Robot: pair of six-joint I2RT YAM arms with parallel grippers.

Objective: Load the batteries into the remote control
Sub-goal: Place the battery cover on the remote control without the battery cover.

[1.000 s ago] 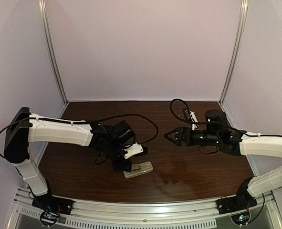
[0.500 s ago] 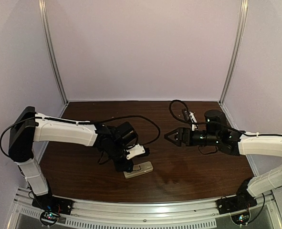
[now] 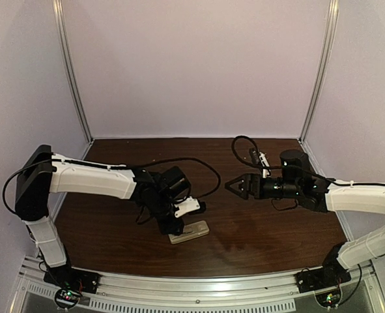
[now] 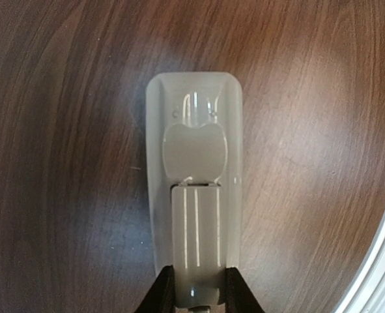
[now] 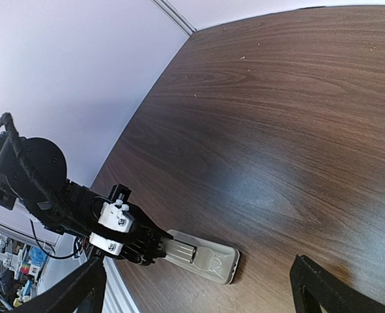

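Pinching the ribbed cover point(image 4: 197, 238) at the near end of the remote control point(image 4: 193, 163), the left gripper point(image 4: 197, 288) is clenched, one dark finger on each long edge of that narrow panel. The remote lies flat and back-up on the table point(image 3: 264, 228), its rounded far end pointing away from the gripper. The right gripper point(image 3: 231, 186) hangs well apart from the remote, off to its right, with its jaws spread wide and nothing between them. No batteries show in any view, so I cannot say where they are.

My reading is that the cover is being slid shut on the remote. The main risk is that nothing pins the remote down: a push on the panel could shove the whole body across the smooth wood instead of closing the cover. The grip is also narrow and sits near the panel's end, so the fingers could slip off, or a skewed push could jam the cover in its track.
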